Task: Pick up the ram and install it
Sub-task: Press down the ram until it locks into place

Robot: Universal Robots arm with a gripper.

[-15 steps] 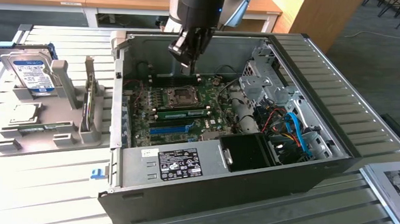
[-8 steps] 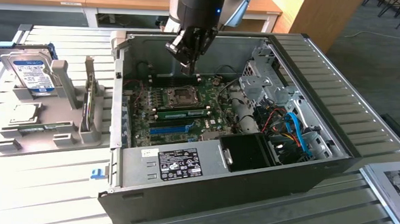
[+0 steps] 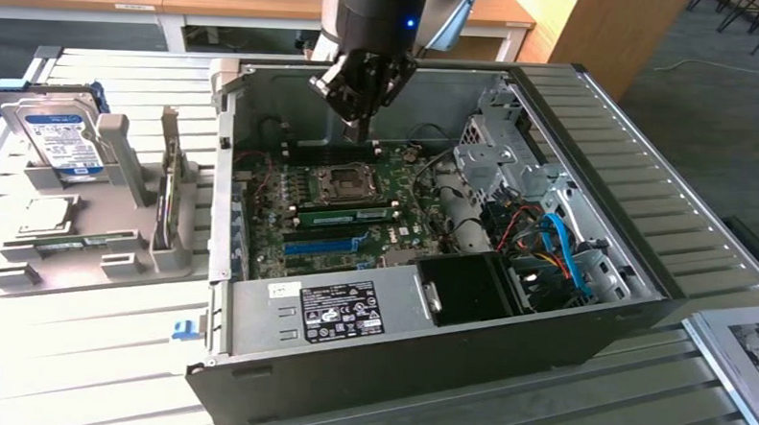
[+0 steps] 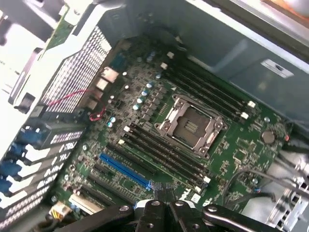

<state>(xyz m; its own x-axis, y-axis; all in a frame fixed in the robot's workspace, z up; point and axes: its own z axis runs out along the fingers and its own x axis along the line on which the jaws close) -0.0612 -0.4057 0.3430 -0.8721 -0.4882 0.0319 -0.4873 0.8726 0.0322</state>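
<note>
My gripper [image 3: 355,130] hangs inside the open computer case, above the motherboard's far edge. Its fingers are shut, with nothing visible between them. In the wrist view the fingertips [image 4: 166,203] meet over the board, close to the blue expansion slot [image 4: 124,169]. A long green strip that looks like the ram [image 3: 349,214] lies along the memory slots, just on the near side of the empty processor socket [image 3: 345,180]. In the wrist view those slots [image 4: 164,152] look dark, so I cannot tell if a stick sits in them.
The case [image 3: 386,366] lies on its side on a slatted table, with drive cages and cables at the exterior view's right. At the exterior view's left, a grey rack [image 3: 121,259] holds a hard drive [image 3: 56,141] and a square silver processor [image 3: 46,215].
</note>
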